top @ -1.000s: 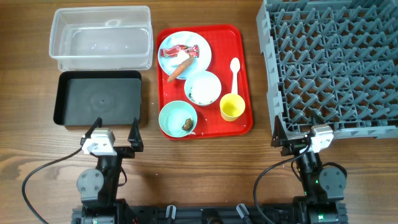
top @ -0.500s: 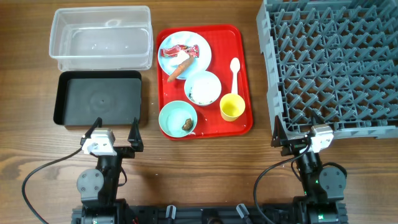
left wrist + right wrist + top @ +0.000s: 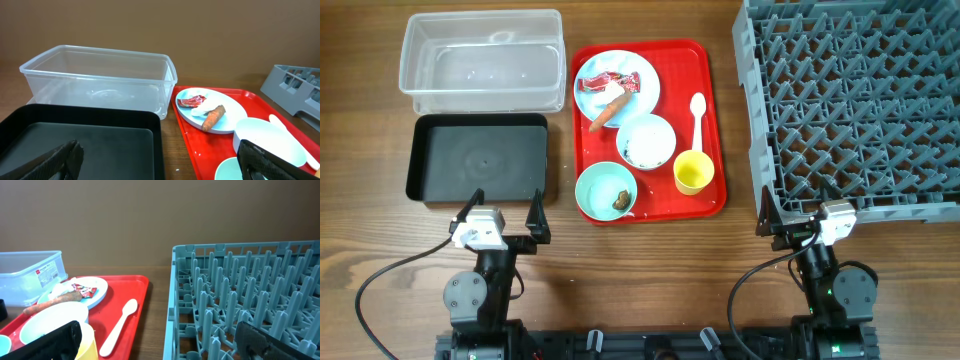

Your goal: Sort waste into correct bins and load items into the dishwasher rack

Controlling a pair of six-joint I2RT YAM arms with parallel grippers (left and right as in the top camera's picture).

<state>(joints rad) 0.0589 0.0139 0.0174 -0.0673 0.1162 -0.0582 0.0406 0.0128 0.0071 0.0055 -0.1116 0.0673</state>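
Note:
A light blue plate (image 3: 617, 87) on the red tray (image 3: 710, 120) holds the red snack wrapper (image 3: 604, 81), a white scrap (image 3: 613, 92) and the orange carrot (image 3: 608, 110). A light blue bowl (image 3: 647, 142) holds rice. A mint-green bowl (image 3: 606, 190) holds a brown lump (image 3: 620, 199). The yellow cup (image 3: 693, 172) and white spoon (image 3: 697, 110) lie on the tray's right side. The clear tub (image 3: 483, 62) and black tub (image 3: 480, 158) stand at left. The grey rack (image 3: 855, 100) is at right. My left gripper (image 3: 505, 222) and right gripper (image 3: 790, 215) are open and empty at the near edge.
In the left wrist view the black tub (image 3: 80, 145) lies just ahead of the fingers, the clear tub (image 3: 100, 77) behind it. In the right wrist view the rack (image 3: 245, 305) fills the right half, with the spoon (image 3: 119, 326) and cup (image 3: 85, 342) at left.

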